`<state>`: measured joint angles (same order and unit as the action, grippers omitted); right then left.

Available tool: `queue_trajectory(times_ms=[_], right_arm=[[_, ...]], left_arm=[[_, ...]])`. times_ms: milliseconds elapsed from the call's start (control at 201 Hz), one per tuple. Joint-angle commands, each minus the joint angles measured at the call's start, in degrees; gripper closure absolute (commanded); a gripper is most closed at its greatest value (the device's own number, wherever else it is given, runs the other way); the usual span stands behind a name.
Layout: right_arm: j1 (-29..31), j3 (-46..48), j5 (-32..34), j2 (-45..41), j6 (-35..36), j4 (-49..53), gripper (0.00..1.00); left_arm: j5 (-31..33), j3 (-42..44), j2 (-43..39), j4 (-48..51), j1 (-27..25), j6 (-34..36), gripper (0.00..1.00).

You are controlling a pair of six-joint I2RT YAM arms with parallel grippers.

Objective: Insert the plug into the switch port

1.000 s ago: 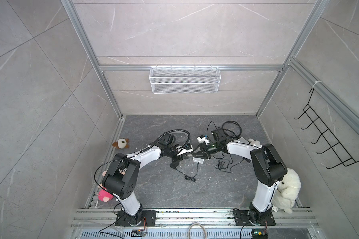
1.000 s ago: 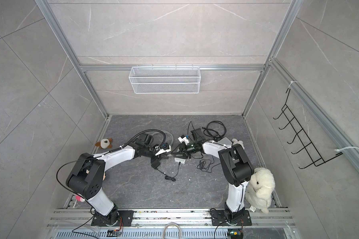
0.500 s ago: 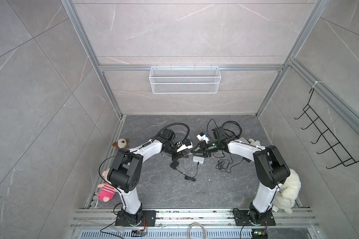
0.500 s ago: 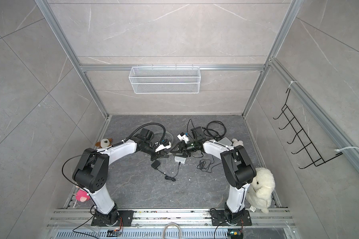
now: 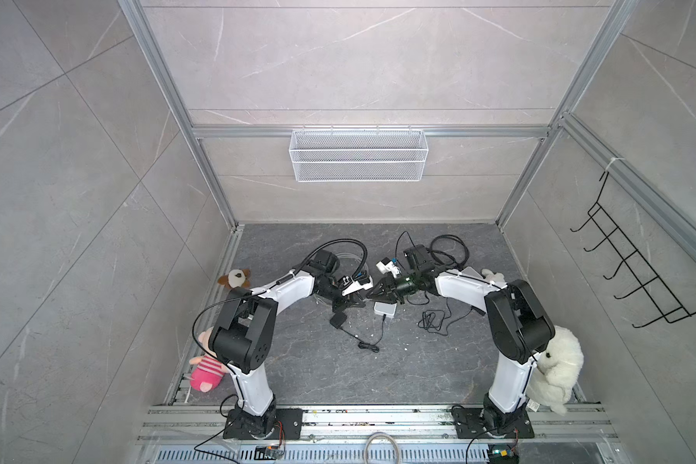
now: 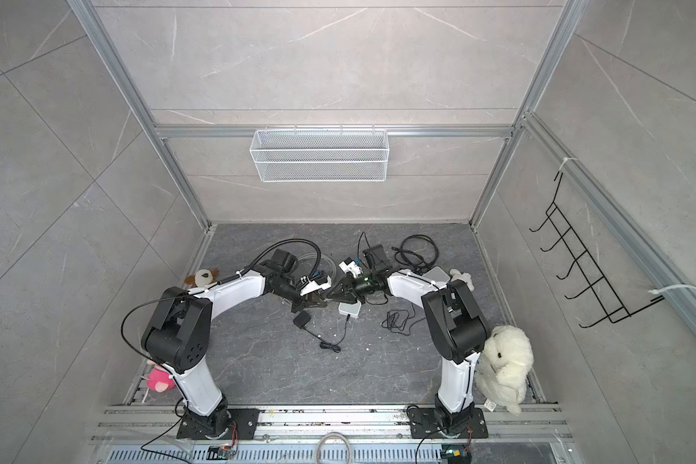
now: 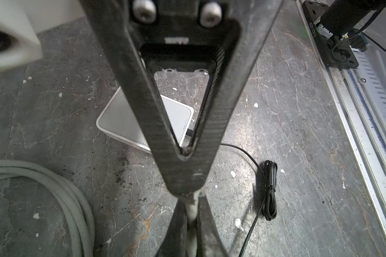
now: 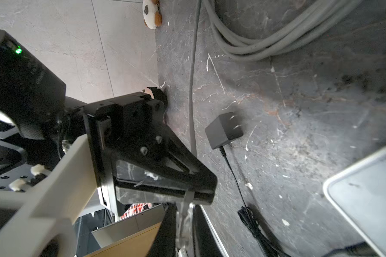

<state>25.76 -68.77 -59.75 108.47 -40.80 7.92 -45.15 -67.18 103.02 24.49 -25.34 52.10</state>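
We judge this the handover step: just beside the white square plastic switch box (image 5: pixel 385 319), left jaws pinch the grey network cable (image 8: pixel 190 100) and right jaws pinch its clear plug (image 8: pixel 183 224). Next we must line the plug up with a port.

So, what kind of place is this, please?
Probably a robot test cell: two white-and-black robot arms bolted to a silver aluminium floor rail, grey stone-look wall panels, a white wire mesh basket.

Two arms (image 5: pixel 294 287) (image 5: pixel 461 286); four plush toys (image 5: pixel 234 278) (image 5: pixel 206 371) (image 5: pixel 559 367) (image 5: pixel 493 275); one switch (image 5: pixel 385 320); one wire basket (image 5: pixel 358 154)
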Motion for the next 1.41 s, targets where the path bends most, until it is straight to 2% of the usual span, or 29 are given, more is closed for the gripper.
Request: queue_trajectory(times_ms=[0,80,184,473,876,1409], right_arm=[[0.6,-1.4,0.0,1.1,0.3,0.7,0.9],[0.6,-1.6,0.4,1.1,0.4,1.7,0.92],[0.5,-1.8,0.2,1.2,-0.2,1.4,0.95],[0.5,-2.1,-1.1,1.8,-0.6,0.5,0.95],[0.4,-3.1,-0.2,2.5,3.0,4.5,0.96],[0.5,-3.2,-0.3,2.6,2.0,3.1,0.96]], left_arm=[[-1.6,-1.1,0.4,0.4,0.4,0.9,1.0],[-0.9,-0.7,0.1,-0.8,0.5,0.3,1.0],[-0.6,1.4,-1.0,-5.4,0.5,-1.7,0.9],[-1.9,4.3,-2.0,-10.8,0.5,-3.9,0.79],[-5.4,7.9,-5.9,-18.2,3.3,-8.3,0.76],[-8.4,7.8,-5.1,-18.4,3.3,-8.9,0.75]])
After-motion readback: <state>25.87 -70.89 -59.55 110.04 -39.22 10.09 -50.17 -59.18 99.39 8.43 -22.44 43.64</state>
